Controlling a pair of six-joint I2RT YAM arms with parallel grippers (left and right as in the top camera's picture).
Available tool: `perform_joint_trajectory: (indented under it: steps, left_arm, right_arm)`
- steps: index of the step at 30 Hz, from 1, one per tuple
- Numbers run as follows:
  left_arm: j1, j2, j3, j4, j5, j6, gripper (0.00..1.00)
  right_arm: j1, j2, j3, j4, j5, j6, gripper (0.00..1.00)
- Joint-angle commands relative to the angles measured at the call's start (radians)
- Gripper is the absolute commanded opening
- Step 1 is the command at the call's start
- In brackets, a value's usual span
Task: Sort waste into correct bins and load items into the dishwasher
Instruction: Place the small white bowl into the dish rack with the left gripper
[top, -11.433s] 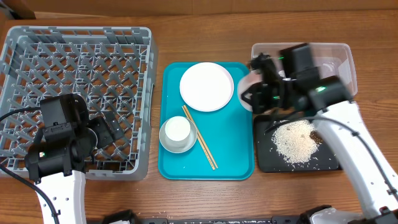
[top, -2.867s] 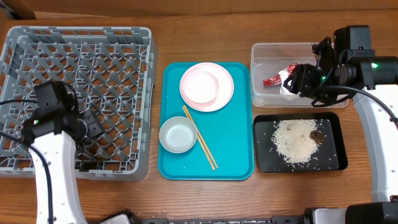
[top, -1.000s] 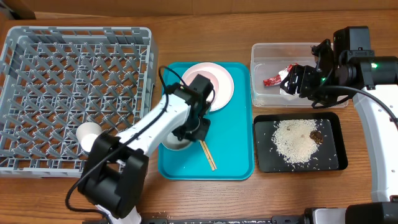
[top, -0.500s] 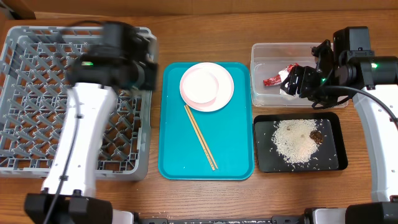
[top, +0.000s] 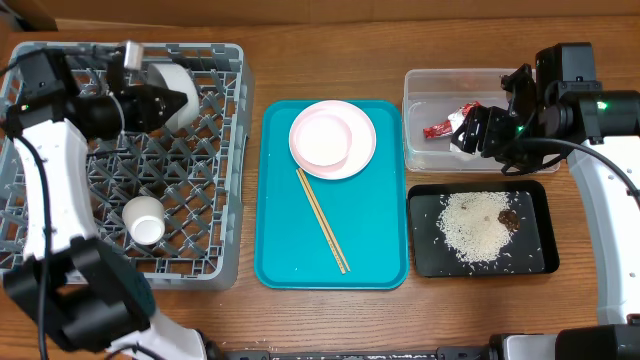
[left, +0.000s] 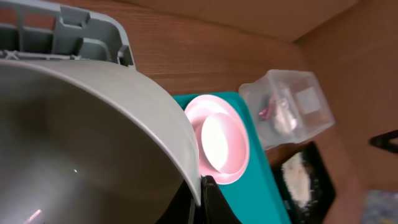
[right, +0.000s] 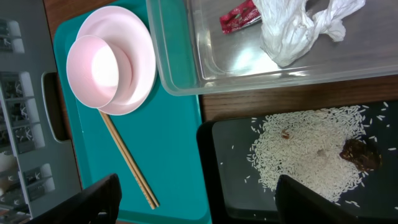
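At the near right of the wooden worktop (top: 590, 300), a shallow black tray (top: 425, 262) carries a heap of loose rice grains (top: 473, 229), with a small brown food scrap (top: 509, 218) at the heap's right edge. Beside it, thin wooden chopsticks (top: 322, 220) lie slantwise as a pair on the bare near half of the teal tray (top: 375, 250). To the left, a small cup (top: 147, 224) sits in a compartment toward the near side of the grey dish crate (top: 225, 200), its mouth facing down.

Farther back on the teal tray, a small bowl (top: 320, 138) rests on the large plate (top: 362, 142), shifted toward its left rim. Behind the black tray stands the clear tub (top: 415, 100), which holds a crumpled red wrapper (top: 437, 129) and, touching it on the right, a crumpled white tissue (right: 292, 31). The right fingers (top: 484, 132) hover above the tub's right half; the right wrist view shows them spread wide with nothing between them.

At the far edge of the crate, the left fingers (left: 202, 200) are closed on the rim of another bowl (top: 175, 80), which stands tilted on edge over the back rows, right of centre. From the left wrist view it cannot be told whether the bowl touches the dividers.
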Motion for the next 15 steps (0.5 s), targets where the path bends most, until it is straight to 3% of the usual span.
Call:
perform_joint_trajectory:
  steps: [1, 11, 15]
  left_arm:
    - [0.055, 0.088, 0.013, -0.012, 0.200, 0.045, 0.04]
    - [0.159, 0.237, 0.013, -0.171, 0.197, 0.165, 0.04]
    - [0.212, 0.251, 0.013, -0.246, 0.094, 0.178, 0.04]
  right_arm:
    - [-0.002, -0.006, 0.006, -0.001, 0.010, -0.006, 0.81]
    - [-0.002, -0.006, 0.006, -0.006, 0.010, -0.005, 0.80]
    - [-0.002, -0.006, 0.006, -0.013, 0.010, -0.006, 0.80]
